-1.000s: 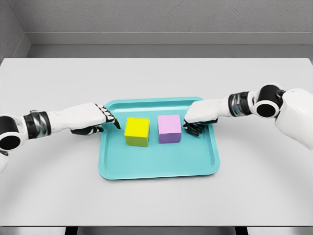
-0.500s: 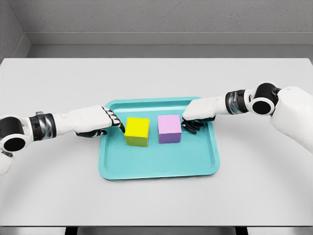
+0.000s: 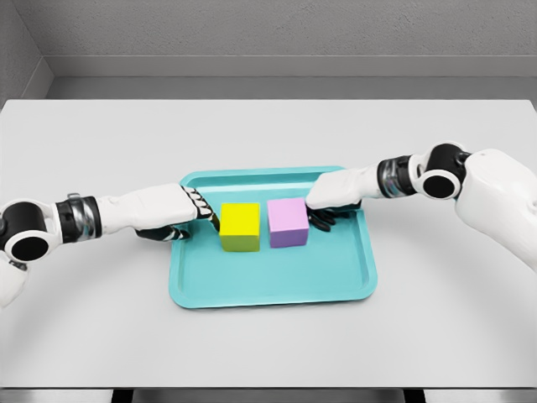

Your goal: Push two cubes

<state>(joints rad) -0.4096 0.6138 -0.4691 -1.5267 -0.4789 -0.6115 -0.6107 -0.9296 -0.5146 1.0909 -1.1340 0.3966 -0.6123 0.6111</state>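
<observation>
Arms: two, glossy white rounded shells, tapering toward the wrists
Left hand: white back, black fingers with white segment bands
Right hand: white back, dark fingers underneath
Wrist cuffs: black ribbed rings with a grey metallic band on each forearm
Elbow joints: black round discs with a white ring and black centre
Upper right arm: large smooth white casing

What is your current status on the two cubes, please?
Left hand at yellow cube's left side, right hand at pink cube's right side, fingers curled. Small gap between cubes on teal tray. Nothing between them.
</observation>
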